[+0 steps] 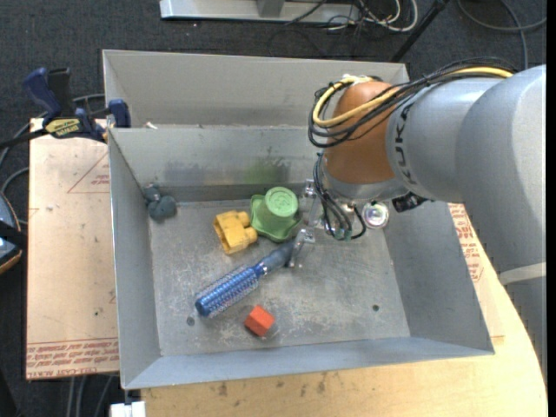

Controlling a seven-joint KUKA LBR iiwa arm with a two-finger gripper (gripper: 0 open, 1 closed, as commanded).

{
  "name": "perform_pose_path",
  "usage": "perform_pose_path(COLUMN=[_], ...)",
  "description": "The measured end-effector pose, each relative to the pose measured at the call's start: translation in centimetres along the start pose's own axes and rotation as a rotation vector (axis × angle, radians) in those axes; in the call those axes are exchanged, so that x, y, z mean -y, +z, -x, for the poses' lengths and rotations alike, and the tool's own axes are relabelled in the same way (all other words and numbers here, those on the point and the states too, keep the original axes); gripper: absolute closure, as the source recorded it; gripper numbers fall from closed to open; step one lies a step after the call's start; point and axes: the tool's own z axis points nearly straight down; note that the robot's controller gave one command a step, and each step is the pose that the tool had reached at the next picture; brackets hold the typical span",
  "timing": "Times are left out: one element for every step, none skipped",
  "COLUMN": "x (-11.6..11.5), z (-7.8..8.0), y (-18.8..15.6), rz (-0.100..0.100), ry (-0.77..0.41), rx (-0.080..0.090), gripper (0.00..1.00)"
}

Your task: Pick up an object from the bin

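The blue brush point(243, 281) lies near the middle of the bin point(347, 298) floor. Its long axis slants from the bristled head at lower left up to the handle tip at upper right. That tip ends right at the gripper point(302, 243), so the brush stretches away from it down and leftward. Whether the gripper is open or closed I cannot tell from here; it may be touching the handle tip. A green round cap point(278, 211) sits just left of the gripper, with a yellow toy block point(234, 231) beside it. A red cube point(259, 321) lies near the brush head, and a small dark grey piece point(161, 205) sits in the far left corner. The arm point(469, 137) casing reads KUKA.
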Motion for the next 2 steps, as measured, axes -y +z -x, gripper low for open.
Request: perform_pose_path(x=[-0.3,4.1], z=[0.3,4.6], y=[-0.1,-13.6], rz=[0.007,0.003], ry=[-0.001,-0.157], rx=[0.015,-0.002], gripper=[1.00,1.00])
